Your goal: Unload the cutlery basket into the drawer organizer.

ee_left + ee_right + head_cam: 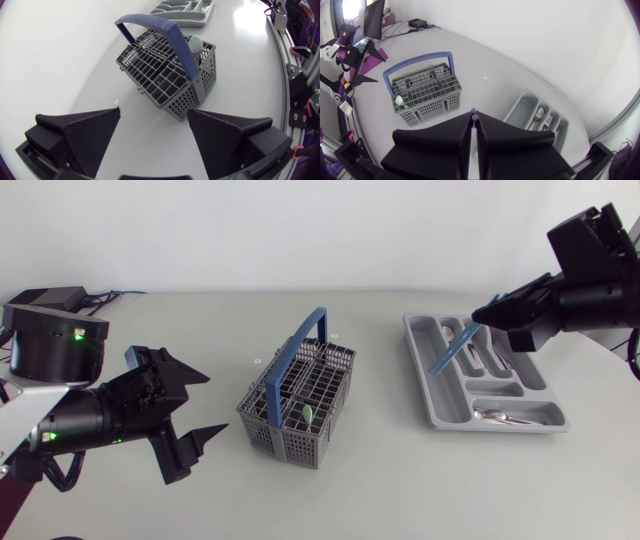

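The grey cutlery basket [290,438] with its blue handle [305,345] stands mid-table; a pale green spoon [308,413] pokes out of it. My left gripper [192,412] hangs open to the basket's left, and in the left wrist view the basket [185,102] lies just ahead of that gripper [155,135]. The grey drawer organizer [425,380] lies to the right. Above its far end my right gripper [488,310] is shut on a slim blue utensil [452,350] that slants down over the compartments. Much of the utensil's length shows outside the shut fingers [485,135].
The organizer [520,107] holds metal pieces: spoons [500,417] in the near cross compartment and others [495,358] in the long slots. Bare tabletop lies between basket and organizer. A small white speck [257,360] sits left of the basket.
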Motion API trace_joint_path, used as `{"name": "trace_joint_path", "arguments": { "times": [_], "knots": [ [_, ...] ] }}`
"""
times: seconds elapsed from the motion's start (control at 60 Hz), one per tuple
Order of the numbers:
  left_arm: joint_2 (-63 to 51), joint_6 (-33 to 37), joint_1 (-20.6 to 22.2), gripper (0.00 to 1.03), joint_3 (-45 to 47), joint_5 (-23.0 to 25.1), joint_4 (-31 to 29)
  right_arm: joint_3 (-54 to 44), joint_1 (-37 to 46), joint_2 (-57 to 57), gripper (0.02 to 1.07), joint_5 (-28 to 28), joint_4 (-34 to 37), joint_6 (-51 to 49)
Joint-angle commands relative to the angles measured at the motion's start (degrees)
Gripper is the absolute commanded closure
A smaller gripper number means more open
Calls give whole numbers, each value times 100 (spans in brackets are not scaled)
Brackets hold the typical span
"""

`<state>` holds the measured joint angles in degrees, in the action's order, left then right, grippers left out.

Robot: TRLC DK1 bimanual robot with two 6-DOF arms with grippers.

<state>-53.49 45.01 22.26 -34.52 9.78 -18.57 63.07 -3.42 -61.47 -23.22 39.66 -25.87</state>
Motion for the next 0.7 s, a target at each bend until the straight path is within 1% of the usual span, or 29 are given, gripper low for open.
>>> {"name": "trace_joint_path", "arguments": {
  "times": [0.0,0.2,0.283,0.483,0.683],
  "knots": [
    [50,-63,50,5,42,-38,-50,197,272,-295,101,-60,182,-208],
    [50,-63,77,5,51,-46,-50,540,773,-1113,101,-51,473,-305],
    [50,-54,94,5,60,-46,-50,689,852,-1464,101,-24,587,-340],
    [41,-37,94,5,60,-64,-50,1102,887,-2229,101,55,859,-358],
    [15,-1,77,5,42,-64,-42,1410,808,-2949,101,222,903,-322]
  ]
}}
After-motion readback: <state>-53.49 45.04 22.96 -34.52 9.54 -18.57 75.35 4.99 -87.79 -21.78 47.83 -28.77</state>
